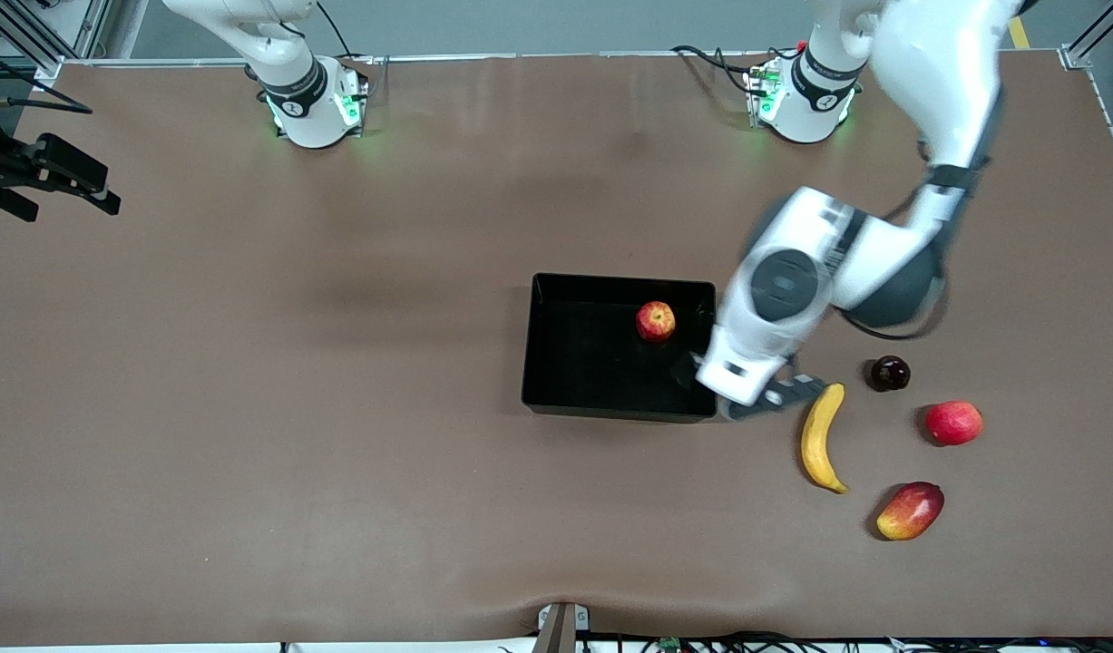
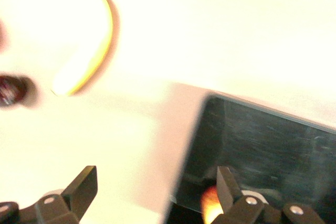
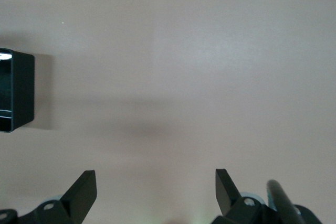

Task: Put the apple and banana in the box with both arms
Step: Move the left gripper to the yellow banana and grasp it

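Observation:
The apple (image 1: pixel 656 320) lies in the black box (image 1: pixel 581 363), near the wall toward the left arm's end. It also shows in the left wrist view (image 2: pixel 209 206), partly hidden by a finger. The banana (image 1: pixel 821 437) lies on the table beside the box, toward the left arm's end, and shows in the left wrist view (image 2: pixel 88 59). My left gripper (image 1: pixel 774 395) is open and empty, well above the table between the box's corner (image 2: pixel 262 145) and the banana; in its own view the gripper (image 2: pixel 156 187) straddles the box wall. My right gripper (image 1: pixel 75 177) waits open and empty at the right arm's end (image 3: pixel 156 187).
A dark round fruit (image 1: pixel 889 373), a pinkish-red round fruit (image 1: pixel 953 423) and a red-and-yellow mango (image 1: pixel 911 511) lie past the banana toward the left arm's end. The box's corner shows in the right wrist view (image 3: pixel 16 90).

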`<state>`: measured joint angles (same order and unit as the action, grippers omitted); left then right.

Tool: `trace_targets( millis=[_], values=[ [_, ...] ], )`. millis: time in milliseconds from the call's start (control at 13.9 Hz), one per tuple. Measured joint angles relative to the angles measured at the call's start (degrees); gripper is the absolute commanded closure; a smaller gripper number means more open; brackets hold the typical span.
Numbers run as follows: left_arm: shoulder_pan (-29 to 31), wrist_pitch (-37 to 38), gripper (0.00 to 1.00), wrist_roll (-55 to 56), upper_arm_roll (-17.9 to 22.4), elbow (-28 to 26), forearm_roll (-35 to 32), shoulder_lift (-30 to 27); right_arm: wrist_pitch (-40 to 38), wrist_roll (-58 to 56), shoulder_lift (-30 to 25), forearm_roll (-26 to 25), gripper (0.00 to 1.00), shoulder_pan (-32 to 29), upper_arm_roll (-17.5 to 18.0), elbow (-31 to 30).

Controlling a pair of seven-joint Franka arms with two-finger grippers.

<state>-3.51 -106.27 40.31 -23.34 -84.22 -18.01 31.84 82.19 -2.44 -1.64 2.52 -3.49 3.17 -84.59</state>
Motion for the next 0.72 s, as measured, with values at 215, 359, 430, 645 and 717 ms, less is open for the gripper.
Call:
trace_targets(
  millis=[215, 359, 430, 645, 717],
  values=[
    [6.1, -2.9, 0.05, -14.1, 0.1, -0.1, 0.0, 1.7, -0.2, -0.1, 0.0, -2.5, 0.0, 0.0, 0.1, 0.0],
    [8.0, -6.7, 0.12, -19.0, 0.2, -0.2, 0.0, 3.9, -0.7, -0.1, 0.0, -2.8, 0.0, 0.0, 0.0, 0.0],
    [8.5, -8.6, 0.14, -20.6, 0.2, -0.2, 0.0, 5.0, -1.0, -0.1, 0.0, -2.8, 0.0, 0.0, -0.1, 0.0],
    [9.0, -14.5, 0.17, -23.6, 0.5, -0.4, -1.9, 8.6, -1.3, -0.1, 0.0, -2.8, 0.0, 0.0, -0.1, 0.0],
    [9.1, -15.8, 0.19, -23.9, 0.9, -0.4, -3.8, 9.6, -1.3, -0.1, 0.0, -2.8, 0.0, 0.0, -0.1, 0.0]
  ],
)
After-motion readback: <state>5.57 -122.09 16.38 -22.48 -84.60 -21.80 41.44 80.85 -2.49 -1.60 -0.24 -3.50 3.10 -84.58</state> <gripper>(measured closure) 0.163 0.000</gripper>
